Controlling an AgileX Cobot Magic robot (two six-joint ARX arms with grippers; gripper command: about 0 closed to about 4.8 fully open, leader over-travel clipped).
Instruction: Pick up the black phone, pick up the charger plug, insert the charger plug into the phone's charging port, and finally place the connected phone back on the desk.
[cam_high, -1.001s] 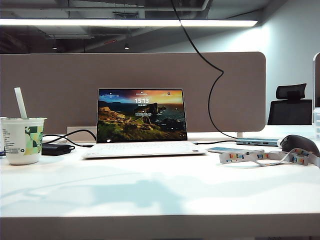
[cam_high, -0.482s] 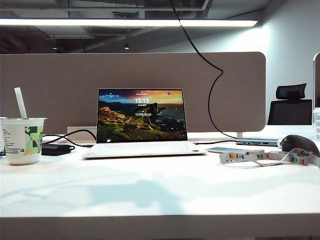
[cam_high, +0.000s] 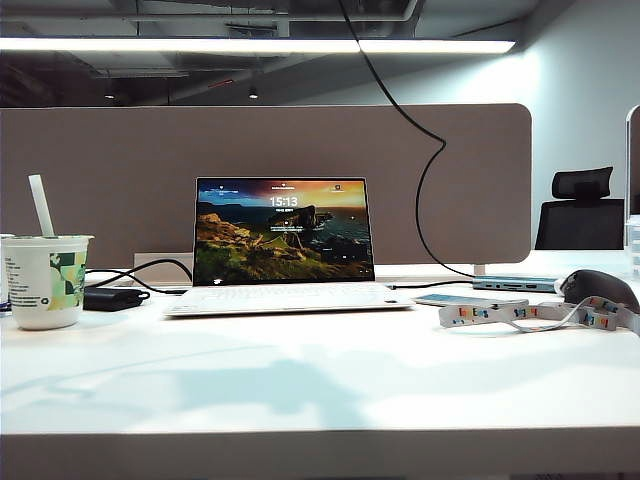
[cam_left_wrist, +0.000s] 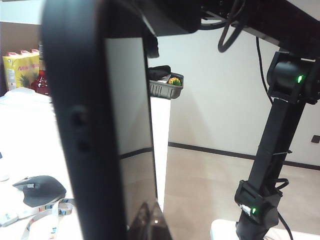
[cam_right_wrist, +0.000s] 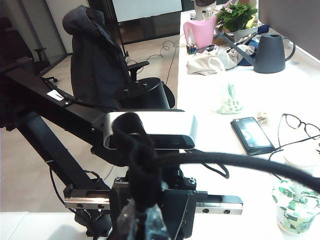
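Glossy black phone (cam_left_wrist: 100, 130) fills the left wrist view, clamped in the left gripper (cam_left_wrist: 150, 20), off the desk (cam_high: 320, 380). Rigid, slick, fragile; grip the long edges. Right gripper (cam_right_wrist: 142, 220) pinches a black cable (cam_right_wrist: 225, 162); plug hidden. White desk looks smooth; laptop (cam_high: 285, 245) and cup (cam_high: 45, 280) nearby.

White desk (cam_high: 320, 385), laptop (cam_high: 285, 245), paper cup (cam_high: 45, 280), mouse (cam_high: 598, 288), lanyard (cam_high: 520, 314)

Glossy black phone (cam_left_wrist: 127, 125), matt rim
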